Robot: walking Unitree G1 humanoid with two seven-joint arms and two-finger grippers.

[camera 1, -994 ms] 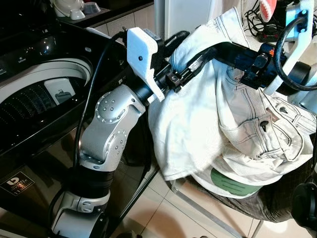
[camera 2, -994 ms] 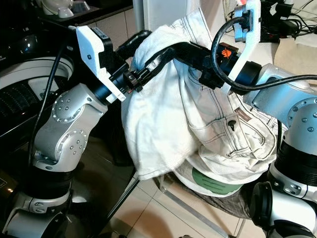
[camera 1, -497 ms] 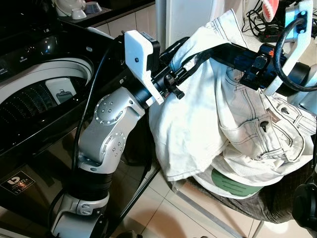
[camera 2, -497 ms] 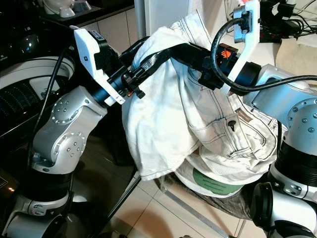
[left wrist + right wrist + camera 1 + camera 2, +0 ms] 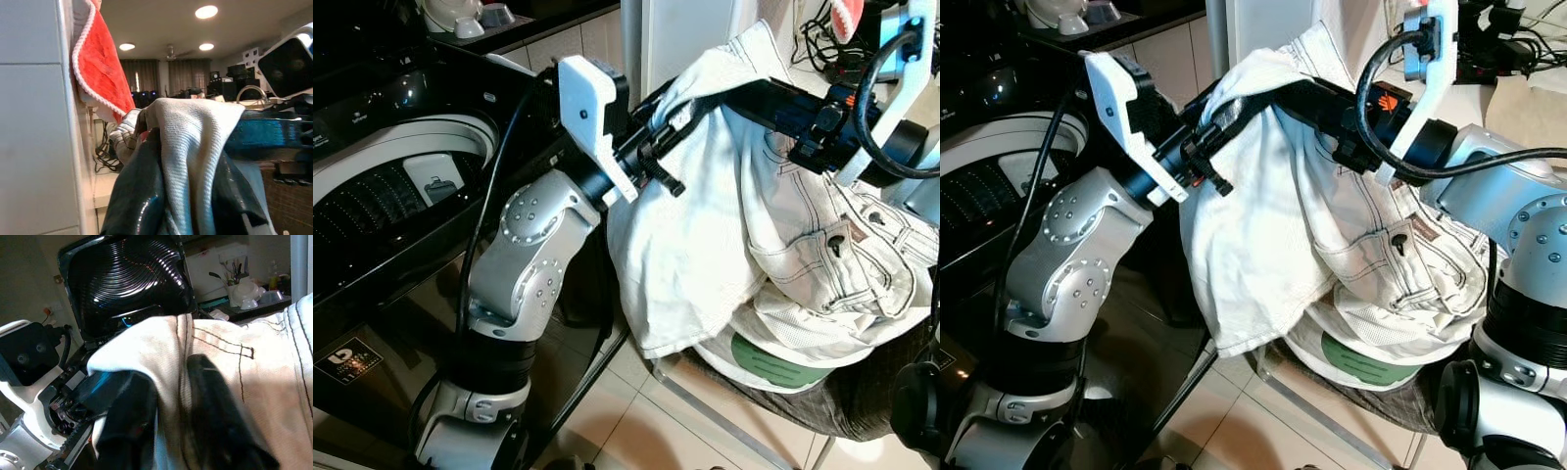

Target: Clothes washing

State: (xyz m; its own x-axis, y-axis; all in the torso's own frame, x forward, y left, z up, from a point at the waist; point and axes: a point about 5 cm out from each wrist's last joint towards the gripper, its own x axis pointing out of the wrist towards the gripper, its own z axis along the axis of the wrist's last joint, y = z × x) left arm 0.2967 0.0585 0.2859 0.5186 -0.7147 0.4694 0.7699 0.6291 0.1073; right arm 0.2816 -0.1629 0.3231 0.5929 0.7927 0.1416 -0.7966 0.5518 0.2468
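Standing open at left, the washing machine; beside it the left claw pinches the white trousers (draped over both arms), and the right claw clamps the same cloth.

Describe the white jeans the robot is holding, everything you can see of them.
The white jeans look like off-white denim with dark contrast stitching, a metal button and a stitched pocket. They hang crumpled and bunched, lifted above a pile of clothes right of the open washing machine. The left gripper pinches a fold near the top, and the right gripper also grips the fabric; the lower part rests on the pile.
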